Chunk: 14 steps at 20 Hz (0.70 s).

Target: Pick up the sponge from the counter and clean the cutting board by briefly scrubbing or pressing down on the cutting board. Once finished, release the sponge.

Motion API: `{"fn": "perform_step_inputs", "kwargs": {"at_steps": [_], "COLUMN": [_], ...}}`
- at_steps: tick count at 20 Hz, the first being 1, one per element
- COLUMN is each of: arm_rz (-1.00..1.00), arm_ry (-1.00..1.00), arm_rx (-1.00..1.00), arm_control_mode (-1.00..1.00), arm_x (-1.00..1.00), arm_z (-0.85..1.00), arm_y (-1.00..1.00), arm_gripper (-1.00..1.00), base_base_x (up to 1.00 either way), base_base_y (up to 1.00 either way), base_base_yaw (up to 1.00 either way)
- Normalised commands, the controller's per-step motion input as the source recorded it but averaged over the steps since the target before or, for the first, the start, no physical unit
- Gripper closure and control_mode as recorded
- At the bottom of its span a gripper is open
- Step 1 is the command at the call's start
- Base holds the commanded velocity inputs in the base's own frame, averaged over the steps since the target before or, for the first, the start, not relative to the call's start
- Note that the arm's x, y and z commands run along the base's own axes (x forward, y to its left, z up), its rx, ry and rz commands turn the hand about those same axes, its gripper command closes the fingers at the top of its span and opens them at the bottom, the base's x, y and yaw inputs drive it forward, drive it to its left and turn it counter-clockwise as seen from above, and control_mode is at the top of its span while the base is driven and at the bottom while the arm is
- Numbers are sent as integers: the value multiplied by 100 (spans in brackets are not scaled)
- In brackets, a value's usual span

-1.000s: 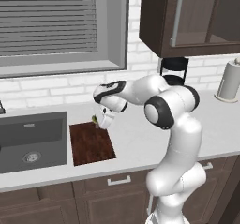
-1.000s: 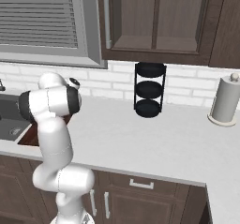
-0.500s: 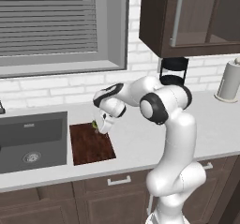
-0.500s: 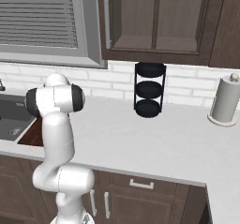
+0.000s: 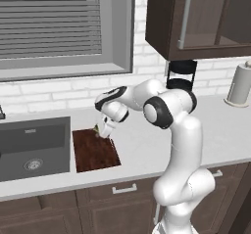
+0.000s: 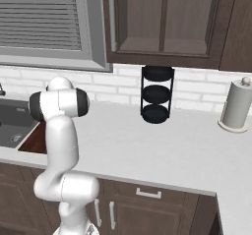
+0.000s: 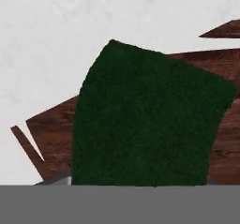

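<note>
Gripping: the sponge is clamped in the hand, its dark green face seen large in the hand view.
Hand position: held low over the far corner of the cutting board, on the side away from the sink; whether the sponge is pressed onto the wood cannot be told.
Cutting board: laid flat on the desk, just beside the sink; a strip of it is seen behind the arm in the right base view.
Hand view detail: reddish wood grain is seen around the sponge, with pale desk surface beyond.
Background: a black tiered rack and a paper towel roll are placed by the brick wall.
</note>
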Motion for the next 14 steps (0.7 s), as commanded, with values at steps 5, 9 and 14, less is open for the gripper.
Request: {"fn": "perform_step_inputs", "kwargs": {"at_steps": [5, 9, 14], "arm_rz": [0, 0, 0], "arm_ry": [-16, -17, -8], "arm_rx": [5, 8, 7], "arm_control_mode": [-100, -100, -100], "arm_x": [0, 0, 0], "arm_z": [-50, -58, -57], "arm_y": [43, 51, 63], "arm_gripper": [100, 100, 100], "base_base_x": [0, 0, 0], "base_base_y": [0, 0, 0], "base_base_yaw": [0, 0, 0]}}
